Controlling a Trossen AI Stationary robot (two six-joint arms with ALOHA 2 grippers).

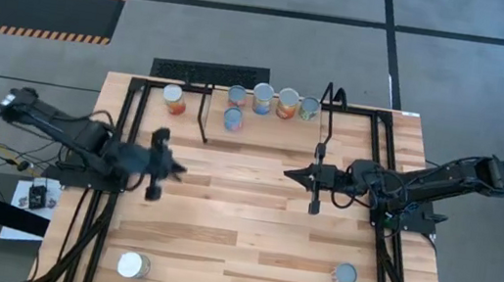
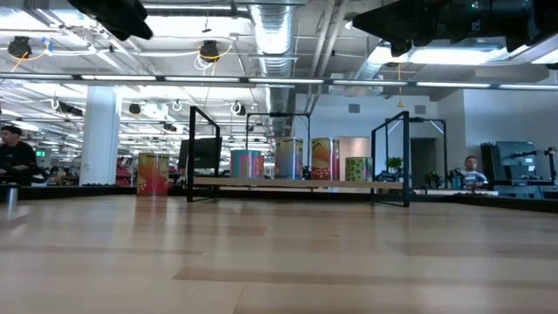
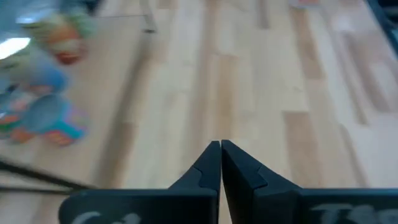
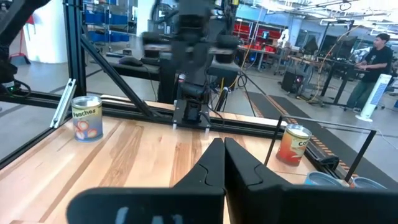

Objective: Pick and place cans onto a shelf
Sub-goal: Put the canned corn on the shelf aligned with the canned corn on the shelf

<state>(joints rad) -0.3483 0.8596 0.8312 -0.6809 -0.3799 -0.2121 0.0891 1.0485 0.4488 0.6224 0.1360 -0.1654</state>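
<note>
Five cans (image 1: 263, 97) up on the shelf (image 1: 273, 134), all upright, bunched along its back half between the black rod uprights. Four in a rough row along the back, a fifth (image 1: 233, 119) just in front of the row's left end. Seen level from the table top, only four colourful labels side by side on the light-wood board.

Off the shelf's left end, just outside the upright: an orange-labelled can (image 1: 174, 99), standing on the table (image 1: 251, 220) itself, not on the board. Well out in front of the shelf, down by the table's near edge, two more, both upright: a white-topped can (image 1: 133, 265) out beyond the shelf's left end, and a blue-grey-topped can (image 1: 345, 276) out beyond its right end. So five shelved, three not.

In front of the shelf's left end, clear of it: the left gripper (image 1: 179, 169), pinched fully together, fingers meeting tip to tip over bare wood, nothing between them. In front of the shelf's right upright, close by it: the right gripper (image 1: 289, 174), likewise closed tight and empty, pointing across toward the left arm. Both raised above the board, neither touching a can.

Beyond the shelf, past the table's far edge: an open workshop floor with benches, and people at desks far off.
</note>
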